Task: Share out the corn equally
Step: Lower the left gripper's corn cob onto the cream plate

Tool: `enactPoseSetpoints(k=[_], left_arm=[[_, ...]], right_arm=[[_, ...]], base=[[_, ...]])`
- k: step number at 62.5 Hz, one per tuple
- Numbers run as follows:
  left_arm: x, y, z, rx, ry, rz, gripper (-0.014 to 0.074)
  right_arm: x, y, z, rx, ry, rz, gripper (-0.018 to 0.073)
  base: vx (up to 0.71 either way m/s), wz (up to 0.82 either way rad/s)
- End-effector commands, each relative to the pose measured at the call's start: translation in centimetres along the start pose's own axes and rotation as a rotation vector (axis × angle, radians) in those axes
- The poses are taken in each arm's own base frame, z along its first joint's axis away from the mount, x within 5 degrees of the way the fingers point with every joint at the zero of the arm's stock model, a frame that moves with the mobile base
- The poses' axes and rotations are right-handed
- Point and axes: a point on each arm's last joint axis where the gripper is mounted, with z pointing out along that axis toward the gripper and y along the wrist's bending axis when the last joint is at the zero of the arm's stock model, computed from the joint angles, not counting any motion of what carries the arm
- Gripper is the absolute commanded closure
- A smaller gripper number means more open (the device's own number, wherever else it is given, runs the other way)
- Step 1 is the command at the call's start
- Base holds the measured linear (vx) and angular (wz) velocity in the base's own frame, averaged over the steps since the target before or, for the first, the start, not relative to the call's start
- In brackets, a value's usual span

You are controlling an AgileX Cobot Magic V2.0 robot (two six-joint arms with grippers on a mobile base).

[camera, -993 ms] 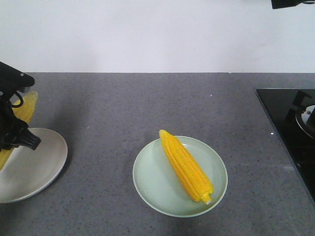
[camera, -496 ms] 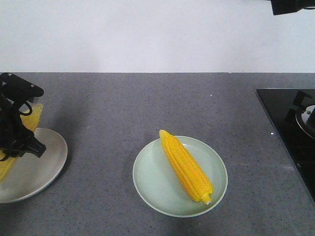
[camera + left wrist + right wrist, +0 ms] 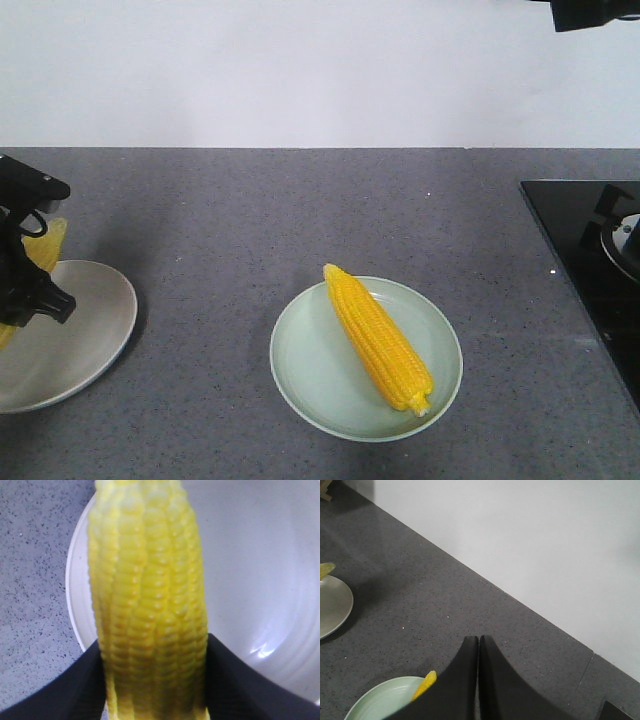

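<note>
A bright yellow corn cob with neat rows of plump, glossy kernels (image 3: 150,605) sits clamped between the left gripper's (image 3: 152,680) black fingers (image 3: 60,690) above a pale, smooth round plate (image 3: 80,320) at the left edge of the front view. Compared with half a second ago, the gripper has sunk and pulled back toward the frame edge, so the cob seems lower over the plate; whether it touches is hard to tell. The second cob, tapered and pointed (image 3: 378,338), lies diagonally on a glazed pale-green plate (image 3: 310,370) at lower centre. One cob per plate looks nearly achieved, pending release. The right gripper (image 3: 478,680) hovers over the speckled grey stone-like counter (image 3: 300,210), fingers pressed together, empty.
</note>
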Motion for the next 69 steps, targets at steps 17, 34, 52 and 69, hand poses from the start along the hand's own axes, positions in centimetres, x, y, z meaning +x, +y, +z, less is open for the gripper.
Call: enactPoseSetpoints(k=[17, 34, 52, 69], left_arm=[[-0.05, 0.64, -1.41, -0.021, -0.057, -0.016, 0.0585], [-0.13, 0.63, -1.41, -0.020, -0.067, -0.016, 0.0531], [-0.35, 0.62, -1.43, -0.018, -0.091, -0.037, 0.0399], [-0.29, 0.62, -1.42, -0.017, -0.084, -0.046, 0.0262]], right_arm=[[-1.10, -0.19, -1.47, 0.035, -0.100, -0.013, 0.0564], [-1.11, -0.18, -1.47, 0.033, -0.100, -0.011, 0.0562], [-1.11, -0.17, -1.47, 0.032, -0.101, -0.011, 0.0562], [-1.11, -0.16, -1.47, 0.031, -0.100, -0.010, 0.0562]], base=[[0.00, 0.00], [0.00, 0.00], [0.00, 0.00], [0.00, 0.00]])
